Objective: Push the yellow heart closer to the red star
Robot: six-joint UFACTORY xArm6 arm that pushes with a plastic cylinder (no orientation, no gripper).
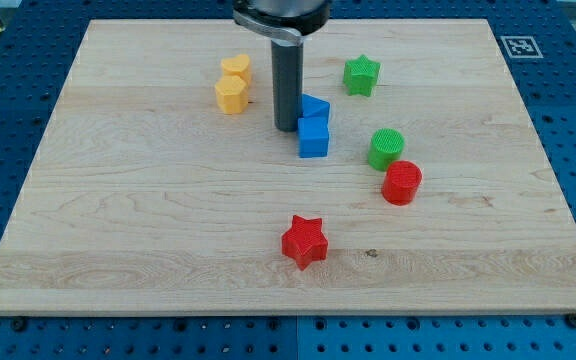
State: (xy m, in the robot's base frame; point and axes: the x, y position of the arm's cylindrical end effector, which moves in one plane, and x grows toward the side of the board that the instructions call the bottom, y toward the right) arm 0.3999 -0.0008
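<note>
The yellow heart [236, 68] lies near the view's top, left of centre, touching a yellow hexagon [231, 95] just below it. The red star [305, 241] lies well below, near the view's bottom centre. My tip [287, 128] stands on the board to the right of the yellow hexagon and just left of the blue blocks. It touches neither yellow block.
A blue cube [313, 136] and a second blue block [315, 107] behind it sit right beside the rod. A green star [361, 75] is at the upper right. A green cylinder [386, 148] and red cylinder [402, 183] sit at the right. The wooden board [118, 220] has blue pegboard around it.
</note>
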